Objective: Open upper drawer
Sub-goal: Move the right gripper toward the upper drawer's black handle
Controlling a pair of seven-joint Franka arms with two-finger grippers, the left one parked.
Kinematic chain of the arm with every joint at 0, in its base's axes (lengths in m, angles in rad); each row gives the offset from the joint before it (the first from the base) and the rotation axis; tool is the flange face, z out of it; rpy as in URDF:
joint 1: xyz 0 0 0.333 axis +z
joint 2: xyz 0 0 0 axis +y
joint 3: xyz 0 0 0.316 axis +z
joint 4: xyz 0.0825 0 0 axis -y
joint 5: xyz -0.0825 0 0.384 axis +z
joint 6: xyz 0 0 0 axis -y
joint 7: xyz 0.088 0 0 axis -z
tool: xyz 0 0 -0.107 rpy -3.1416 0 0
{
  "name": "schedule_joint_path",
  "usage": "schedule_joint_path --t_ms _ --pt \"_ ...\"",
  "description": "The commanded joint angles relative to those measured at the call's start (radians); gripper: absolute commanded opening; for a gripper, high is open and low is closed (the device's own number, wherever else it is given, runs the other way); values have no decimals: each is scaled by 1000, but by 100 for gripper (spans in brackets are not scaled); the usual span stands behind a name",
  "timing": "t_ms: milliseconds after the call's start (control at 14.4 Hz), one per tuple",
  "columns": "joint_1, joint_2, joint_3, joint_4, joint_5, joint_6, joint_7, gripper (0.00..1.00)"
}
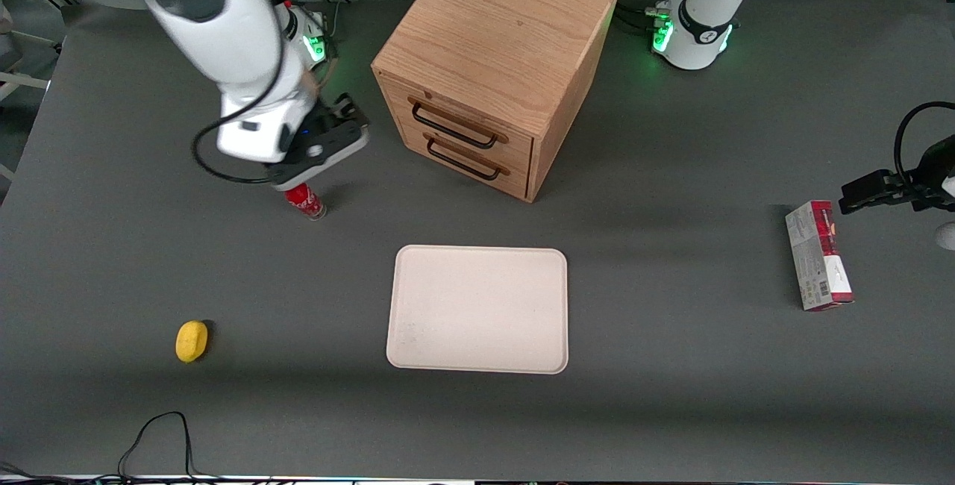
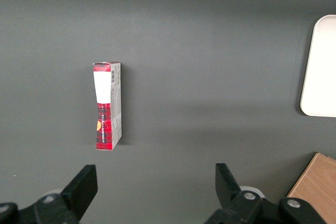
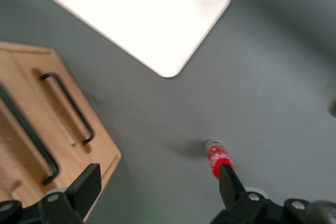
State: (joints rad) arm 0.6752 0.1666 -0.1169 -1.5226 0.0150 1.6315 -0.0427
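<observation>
The light oak cabinet (image 1: 507, 37) stands toward the back of the table's middle. Its upper drawer (image 1: 470, 113) is shut and carries a black wire bar handle (image 1: 453, 125). The matching lower drawer (image 1: 477, 153) under it is shut too. My gripper (image 1: 339, 127) hangs above the table beside the cabinet, toward the working arm's end, apart from both handles. In the right wrist view the gripper (image 3: 157, 182) is open and empty, with the upper drawer (image 3: 10, 148) and its handle (image 3: 29, 137) beside one finger.
A small red bottle (image 1: 306, 201) stands on the table just under my gripper and shows in the right wrist view (image 3: 216, 158). A cream tray (image 1: 477, 310) lies in front of the cabinet. A yellow object (image 1: 192, 341) and a red-and-white box (image 1: 817, 255) lie farther off.
</observation>
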Motion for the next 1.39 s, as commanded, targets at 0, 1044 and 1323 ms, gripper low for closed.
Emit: schedule_joint_path --t_ms 0,1044,1323 --pt "78 45 -13 28 13 4 4 100" --pt "146 71 -21 39 200 -6 -287 100" --pt "150 82 -18 28 200 4 -289 100"
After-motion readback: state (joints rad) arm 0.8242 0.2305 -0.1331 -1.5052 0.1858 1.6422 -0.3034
